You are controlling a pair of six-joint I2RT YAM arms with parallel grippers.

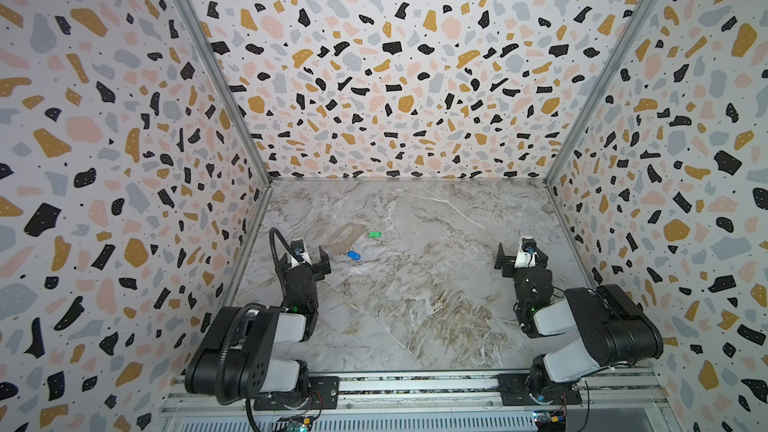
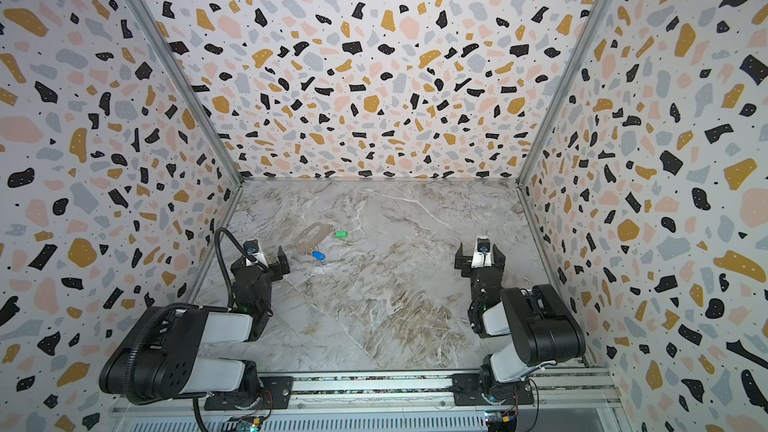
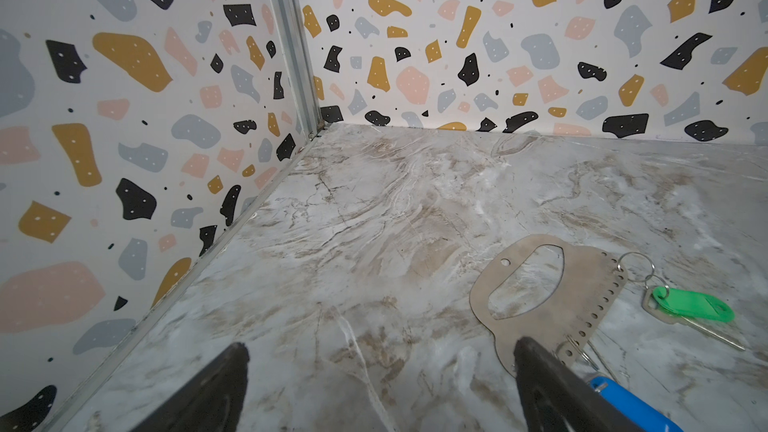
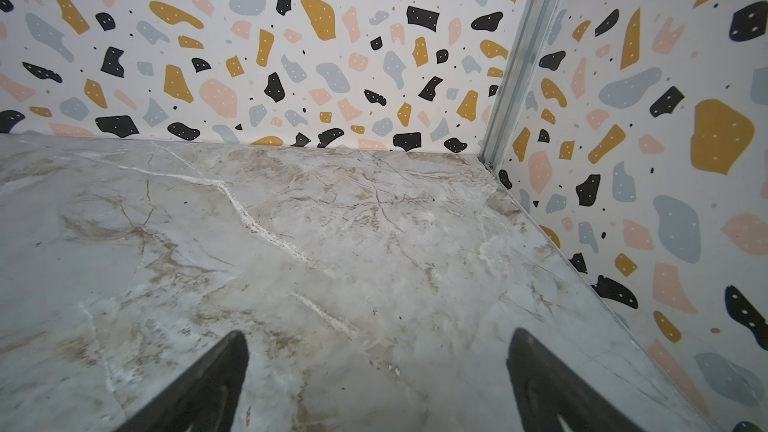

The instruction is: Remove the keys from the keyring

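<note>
Where the marble table (image 1: 415,317) lies bare, we find both grippers poised low over it, holding nothing. We see the left gripper (image 3: 380,351) with its fingers spread wide, and the right gripper (image 4: 376,338) spread just as wide. The keyring (image 3: 590,284) lies flat just ahead of the left gripper, off its inner finger, well apart from the right gripper. The green key (image 3: 694,305) is ringed to the plate's far end. The blue key (image 3: 631,405), ringed to the near end, lies beside that inner finger.
</note>
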